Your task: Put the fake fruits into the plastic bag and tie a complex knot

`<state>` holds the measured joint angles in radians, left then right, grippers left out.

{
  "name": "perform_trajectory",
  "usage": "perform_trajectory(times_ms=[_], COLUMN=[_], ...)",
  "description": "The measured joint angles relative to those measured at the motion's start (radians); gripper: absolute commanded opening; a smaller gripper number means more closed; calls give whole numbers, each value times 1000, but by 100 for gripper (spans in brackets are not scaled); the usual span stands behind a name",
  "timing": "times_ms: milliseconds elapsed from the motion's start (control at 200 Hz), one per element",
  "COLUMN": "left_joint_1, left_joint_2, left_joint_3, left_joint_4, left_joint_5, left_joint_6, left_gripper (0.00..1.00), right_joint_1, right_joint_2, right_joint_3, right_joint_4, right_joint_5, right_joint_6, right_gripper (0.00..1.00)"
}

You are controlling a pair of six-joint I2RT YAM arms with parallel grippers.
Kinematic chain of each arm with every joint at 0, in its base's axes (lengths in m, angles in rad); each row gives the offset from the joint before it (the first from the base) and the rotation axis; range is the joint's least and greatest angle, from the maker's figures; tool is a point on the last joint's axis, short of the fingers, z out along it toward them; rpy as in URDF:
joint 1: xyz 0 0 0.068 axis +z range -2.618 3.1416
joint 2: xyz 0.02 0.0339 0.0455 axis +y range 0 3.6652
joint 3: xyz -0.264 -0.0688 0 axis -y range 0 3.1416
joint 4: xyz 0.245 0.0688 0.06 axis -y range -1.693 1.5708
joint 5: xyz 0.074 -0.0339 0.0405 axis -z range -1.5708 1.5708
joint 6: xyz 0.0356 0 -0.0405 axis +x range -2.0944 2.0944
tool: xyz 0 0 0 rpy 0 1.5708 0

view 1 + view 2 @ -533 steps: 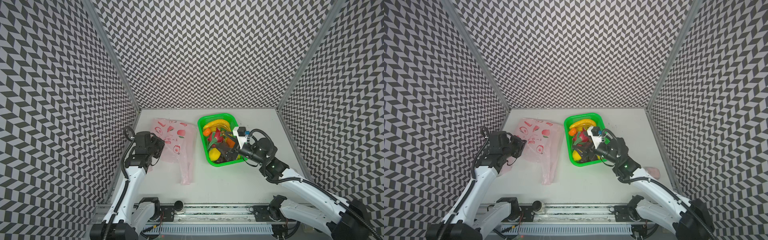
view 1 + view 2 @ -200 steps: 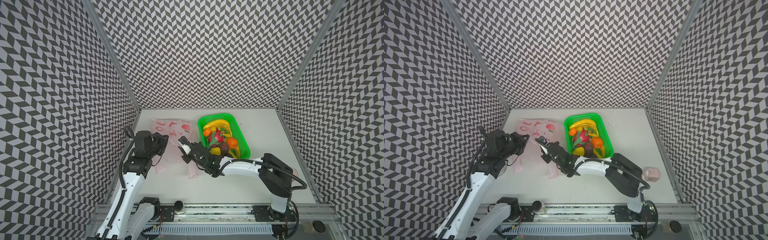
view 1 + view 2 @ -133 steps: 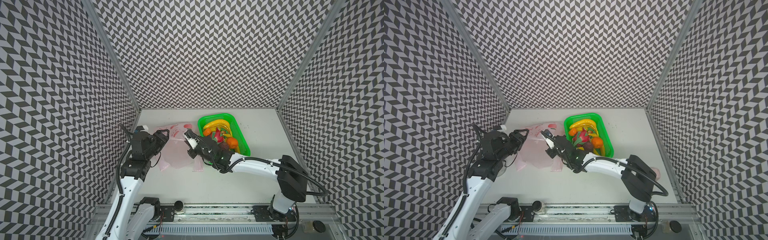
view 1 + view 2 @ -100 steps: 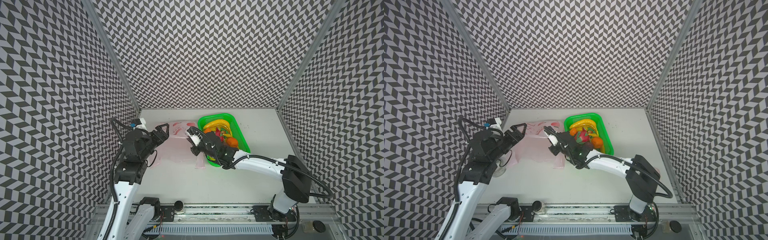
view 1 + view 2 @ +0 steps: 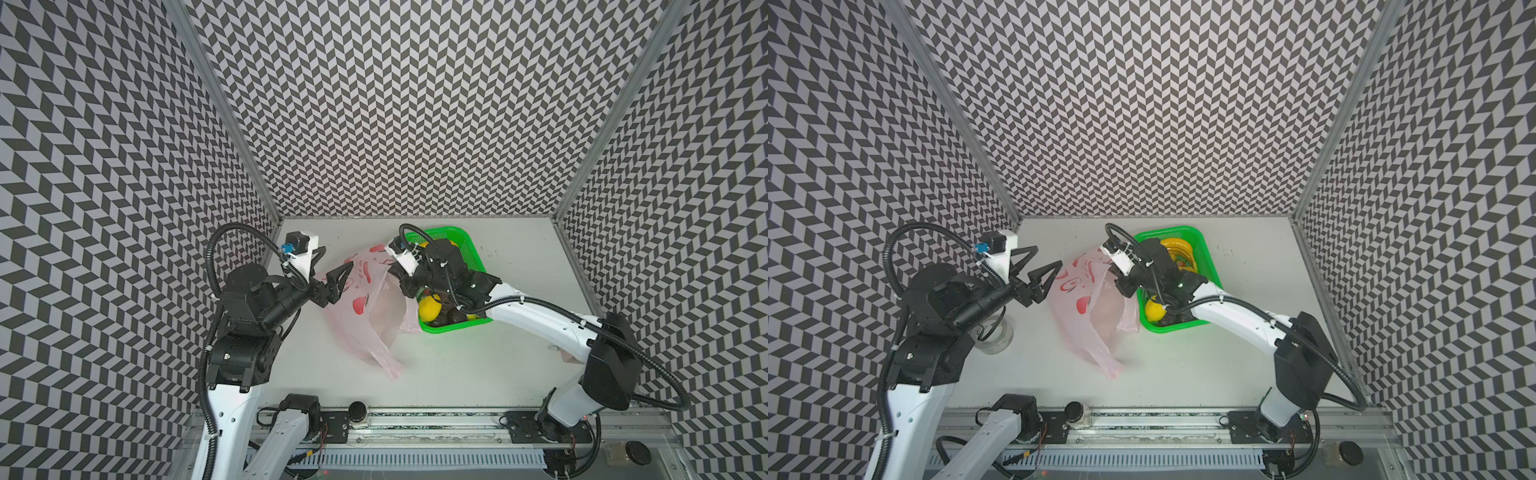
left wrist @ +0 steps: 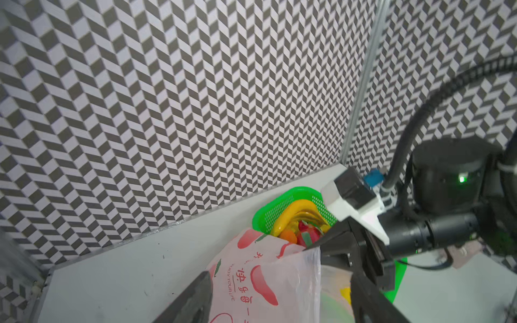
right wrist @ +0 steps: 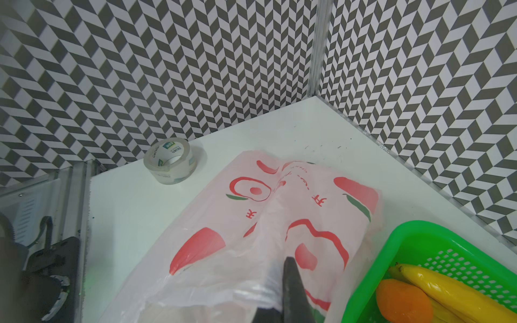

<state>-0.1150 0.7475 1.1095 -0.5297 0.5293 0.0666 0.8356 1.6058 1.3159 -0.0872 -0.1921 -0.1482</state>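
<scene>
Bag point(image 5: 374, 316): on the table point(image 5: 478, 365), just beside the basket point(image 5: 453, 328). The side near the basket is lifted and the rest drapes down onto the table.
Right gripper point(image 7: 289, 265): pressed together on the bag's rim at the basket side. I hold that wall up so the mouth stands next to the fruits.
Left gripper point(image 5: 1047, 256): spread, in the air, not yet at the opposite rim. In the left wrist view the film lies beyond my fingers with nothing clamped.
Fruits point(image 7: 402, 299): in the basket, including the bananas point(image 5: 1177, 245) and lemon point(image 5: 429, 309). I see none in the bag.
Tape roll point(image 7: 170, 160): on the table by my left arm, apart from the bag. I judge it plays no part.
Step (judged): opening the bag's mouth. Loading is not begun and there is no knot.
Next (judged): close my left gripper on its rim and draw it away from the right so the mouth gapes toward the basket.
Risk (judged): the thin film may slip. I could also pinch both layers together, which would keep the mouth shut.
</scene>
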Motion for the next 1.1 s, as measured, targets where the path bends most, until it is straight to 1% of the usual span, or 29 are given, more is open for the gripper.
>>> perform_trajectory(times_ms=[90,195,340,551,736,846,941,1041,1101], left_joint_1=[-26,-81,-203,-397,-530,-580,-602,-610,-611], left_joint_2=[10,-4,-5,19,100,151,182,196,200], left_joint_3=[-23,-83,-164,-275,-293,-293,-293,-293,-293], left_joint_4=[-6,6,52,164,214,219,219,222,225], left_joint_5=[45,75,50,-161,-385,-509,-602,-682,-722], left_joint_6=[42,47,14,-68,-90,-90,-90,-87,-88], left_gripper=[84,86,87,87,88,87,85,77,69], right_joint_1=[-13,-20,-20,-20,-20,-20,-20,-20,-20], right_joint_2=[-6,-6,-6,-8,-16,-22,-27,-31,-31], right_joint_3=[14,24,24,24,24,24,24,24,24], right_joint_4=[-23,-46,-63,-66,-66,-66,-66,-66,-68], right_joint_5=[-27,-42,-50,-52,-66,-75,-82,-93,-96], right_joint_6=[7,18,29,48,63,66,67,66,66], right_gripper=[0,0,0,0,0,0,0,0,0])
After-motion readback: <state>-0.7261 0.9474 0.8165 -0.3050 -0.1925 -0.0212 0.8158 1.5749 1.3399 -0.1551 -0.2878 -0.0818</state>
